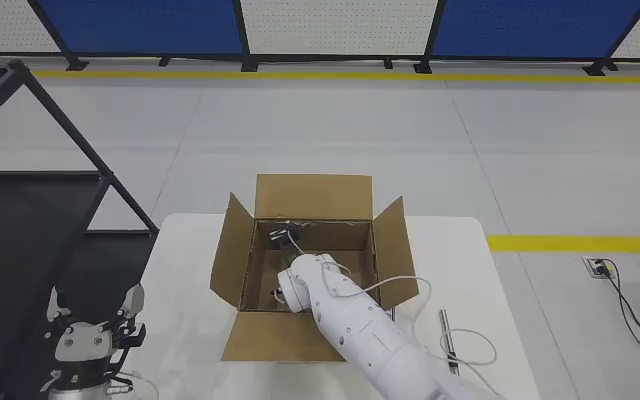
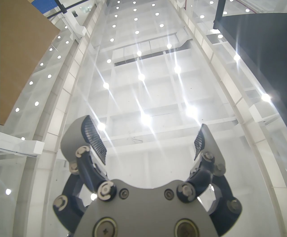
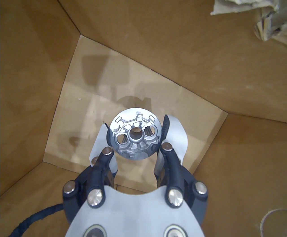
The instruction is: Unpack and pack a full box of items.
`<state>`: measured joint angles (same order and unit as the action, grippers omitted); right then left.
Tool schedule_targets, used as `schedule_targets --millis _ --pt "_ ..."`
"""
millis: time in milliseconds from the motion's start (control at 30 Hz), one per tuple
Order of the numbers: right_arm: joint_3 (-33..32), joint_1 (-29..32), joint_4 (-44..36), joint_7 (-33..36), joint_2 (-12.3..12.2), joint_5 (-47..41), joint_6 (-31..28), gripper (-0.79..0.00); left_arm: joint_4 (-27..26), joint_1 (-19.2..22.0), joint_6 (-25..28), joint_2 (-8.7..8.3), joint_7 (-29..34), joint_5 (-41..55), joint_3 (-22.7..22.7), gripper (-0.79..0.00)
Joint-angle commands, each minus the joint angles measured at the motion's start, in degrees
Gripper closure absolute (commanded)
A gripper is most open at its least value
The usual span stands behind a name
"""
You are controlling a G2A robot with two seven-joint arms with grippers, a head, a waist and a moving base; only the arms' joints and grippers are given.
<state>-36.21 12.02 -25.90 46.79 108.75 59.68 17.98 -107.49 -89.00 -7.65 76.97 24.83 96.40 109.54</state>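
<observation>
Nearest the robot, off the table's (image 1: 188,300) near left corner, the left gripper (image 2: 146,132) points up at the ceiling with its two fingers spread wide and nothing between them. It is probably parked there to stay out of the other arm's way. The right gripper (image 3: 135,134) is down inside the cardboard box (image 1: 313,197), which sits toward the table's far edge with all four flaps folded outward so an arm can go straight in. Its fingers pinch one round metal disc (image 3: 136,149) by the rim, over the box's bare floor and clear of the walls (whether it is going in or coming out I cannot tell). High on the box's wall, by its rim, is some torn cardboard. One thin metal rod (image 1: 446,338) lies near the table's right edge, outside the box.
</observation>
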Motion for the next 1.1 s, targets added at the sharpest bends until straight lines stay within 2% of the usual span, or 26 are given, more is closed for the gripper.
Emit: schedule_targets --millis 0,33,67,100,133,433,700,900,1067 --pt "-0.02 -0.52 1.62 -0.48 0.63 -0.31 -0.13 -0.163 -0.04 -0.05 0.07 0.01 0.02 -0.05 -0.02 -0.785" --pt "-0.04 -0.75 2.27 -0.69 0.92 -0.47 -0.29 -0.262 -0.07 -0.06 0.08 0.02 0.02 -0.05 -0.02 -0.785" --pt "-0.06 -0.97 2.90 -0.93 1.19 -0.58 -0.41 -0.409 -0.09 -0.06 0.12 0.02 0.02 -0.08 -0.01 -0.785" --pt "-0.09 -1.16 3.48 -1.10 1.45 -0.72 -0.57 -0.622 -0.10 -0.07 0.18 0.03 0.04 -0.13 -0.01 -0.785" --pt "-0.13 -1.36 4.04 -1.24 1.69 -0.84 -0.73 -0.785 -0.11 -0.09 0.17 0.03 0.02 -0.21 -0.01 -0.785" --pt "-0.79 -2.66 6.81 -3.27 3.05 -1.05 -0.50 -0.785 -0.49 0.12 0.10 0.03 -0.72 -1.33 -0.57 -0.785" --pt "-1.38 -2.04 1.98 -5.24 2.69 1.87 4.43 -0.785 -0.73 0.75 -0.19 0.00 -1.41 -2.65 -1.44 -0.785" --pt "-2.46 1.51 -10.77 -2.46 0.13 8.42 8.49 -0.785 -0.77 1.44 -0.62 -0.04 -1.96 -3.99 -2.51 -0.785" --pt "-6.02 9.96 -29.83 4.54 -4.50 20.27 12.51 -0.785 -0.73 1.70 -0.81 -0.05 -2.02 -4.36 -3.05 -0.785"
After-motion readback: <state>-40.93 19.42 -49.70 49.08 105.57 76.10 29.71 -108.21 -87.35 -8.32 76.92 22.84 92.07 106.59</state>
